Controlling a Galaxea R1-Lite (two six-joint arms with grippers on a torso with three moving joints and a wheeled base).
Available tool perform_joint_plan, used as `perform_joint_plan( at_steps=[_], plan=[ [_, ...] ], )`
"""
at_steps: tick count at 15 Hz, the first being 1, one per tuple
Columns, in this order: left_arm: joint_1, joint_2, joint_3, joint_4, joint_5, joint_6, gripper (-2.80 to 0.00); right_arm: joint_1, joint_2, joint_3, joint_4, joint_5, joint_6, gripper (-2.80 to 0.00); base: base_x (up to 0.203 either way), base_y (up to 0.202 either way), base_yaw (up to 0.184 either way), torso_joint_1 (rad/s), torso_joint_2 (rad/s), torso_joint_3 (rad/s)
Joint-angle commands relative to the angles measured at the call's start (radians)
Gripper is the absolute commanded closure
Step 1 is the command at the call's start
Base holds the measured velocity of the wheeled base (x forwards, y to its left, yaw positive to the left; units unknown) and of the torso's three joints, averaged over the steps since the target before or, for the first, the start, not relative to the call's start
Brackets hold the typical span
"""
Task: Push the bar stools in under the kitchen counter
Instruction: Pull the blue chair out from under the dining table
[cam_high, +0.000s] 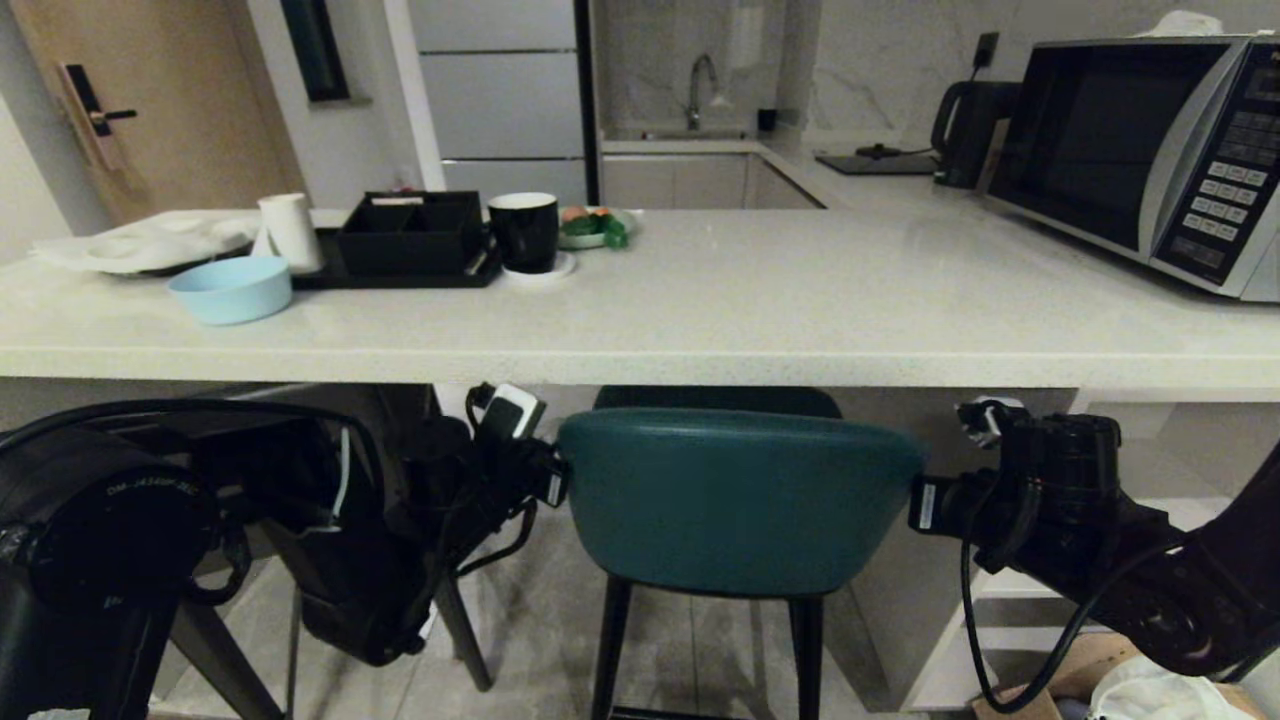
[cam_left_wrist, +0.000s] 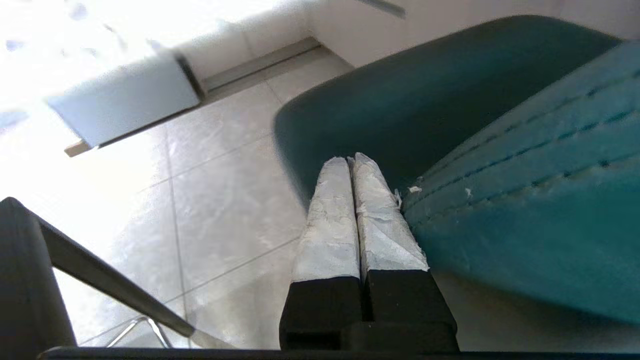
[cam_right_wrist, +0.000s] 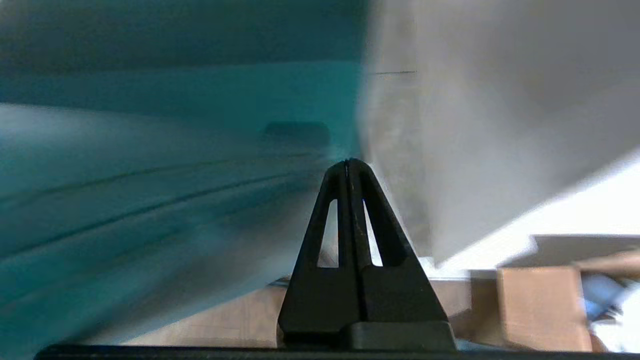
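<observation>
Under the counter (cam_high: 700, 350) edge, head view: teal stool (cam_high: 735, 500) with its curved back just below the worktop, seat tucked partly beneath; left gripper (cam_high: 555, 480) at the back's left end, right gripper (cam_high: 925, 505) at its right end, both apparently touching. Dark stool (cam_high: 400, 520) to the left, mostly hidden behind the left arm. Blue bowl (cam_high: 232, 288), black tray (cam_high: 410, 240), black mug (cam_high: 524, 232) and microwave (cam_high: 1150, 150) on top. Left wrist view: taped fingers (cam_left_wrist: 330, 220) pressed together, lying against the stitched teal edge (cam_left_wrist: 500, 150), tiled floor (cam_left_wrist: 220, 200) beyond. Right wrist view: black fingers (cam_right_wrist: 370, 240) pressed together, empty, beside the blurred teal surface (cam_right_wrist: 150, 175); grey panel (cam_right_wrist: 475, 125) behind.
</observation>
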Motion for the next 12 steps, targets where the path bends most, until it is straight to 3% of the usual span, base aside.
perform_joint_plan(
  at_steps=[1,6,10,12],
  plan=[
    [0.004,-0.016,0.055,-0.041,-0.001,-0.003,0.00,-0.058,-0.014,0.014,-0.017,0.004,0.001,0.00,0.000,0.000,0.000,0.000,0.00,0.000],
    [0.009,-0.017,0.046,-0.041,0.012,-0.005,0.00,-0.071,0.005,-0.009,-0.020,0.018,-0.002,0.00,0.000,0.000,0.000,0.000,0.00,0.000],
    [0.091,-0.076,0.098,-0.041,0.007,-0.009,0.00,-0.052,0.041,-0.041,-0.022,0.038,0.000,0.00,0.000,0.000,0.000,0.000,0.00,0.000],
    [0.089,-0.077,0.101,-0.041,0.007,-0.011,0.00,-0.053,0.064,-0.063,-0.024,0.044,0.000,0.00,0.000,0.000,0.000,0.000,0.00,0.000]
  ],
)
